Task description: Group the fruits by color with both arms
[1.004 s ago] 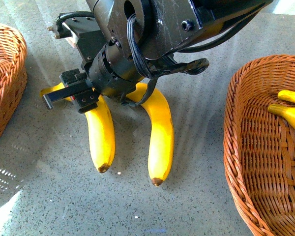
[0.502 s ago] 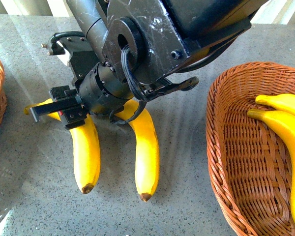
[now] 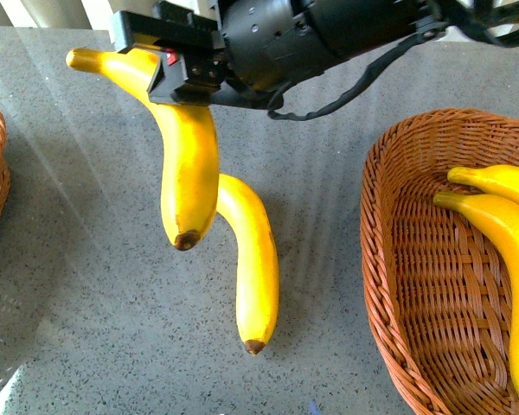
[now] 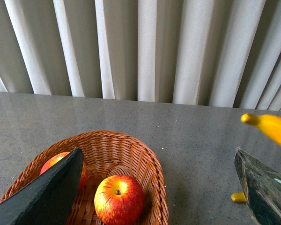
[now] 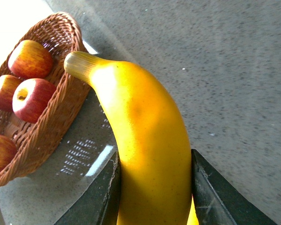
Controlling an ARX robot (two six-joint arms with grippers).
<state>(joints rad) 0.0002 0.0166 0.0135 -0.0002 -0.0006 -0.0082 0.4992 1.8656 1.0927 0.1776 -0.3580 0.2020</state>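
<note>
Front view: a banana [image 3: 189, 164] is held clear of the desk [image 3: 86, 285] by the right gripper [image 3: 183, 73], which is clamped around its middle. A second banana [image 3: 253, 259] lies on the desk beneath. The stem is pointed toward the desk's left edge and the brown tip hangs down, so the long axis is judged steep. The carry to the wicker basket [image 3: 389, 285] at the right edge should be kept high enough for the tip to clear the rim. The left gripper [image 4: 157, 154] is spread apart, empty.
</note>
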